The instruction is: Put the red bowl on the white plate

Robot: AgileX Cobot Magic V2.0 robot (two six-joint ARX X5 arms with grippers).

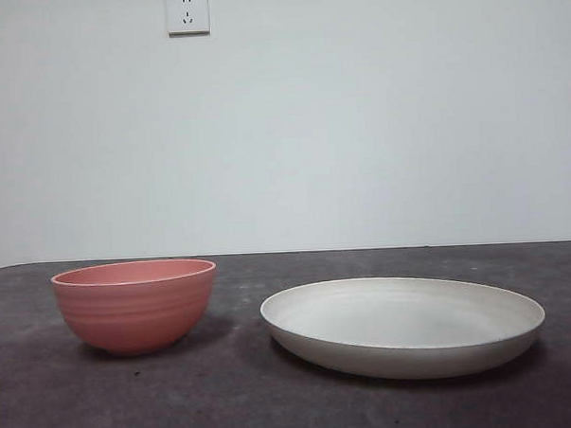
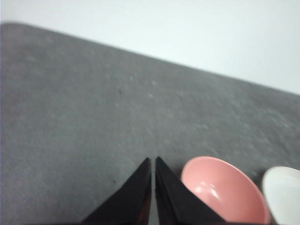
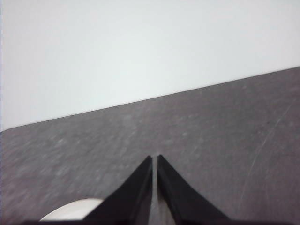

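Observation:
The red bowl stands upright on the dark table at the left, a short gap from the white plate on its right. Neither arm shows in the front view. In the left wrist view my left gripper is shut with nothing in it, raised above the table; the red bowl lies just beside its jaws and an edge of the white plate shows past it. My right gripper is shut and empty too, with a sliver of the white plate beside its jaws.
A dark grey textured table runs back to a plain white wall. A white wall socket sits high on the wall, above the bowl's side.

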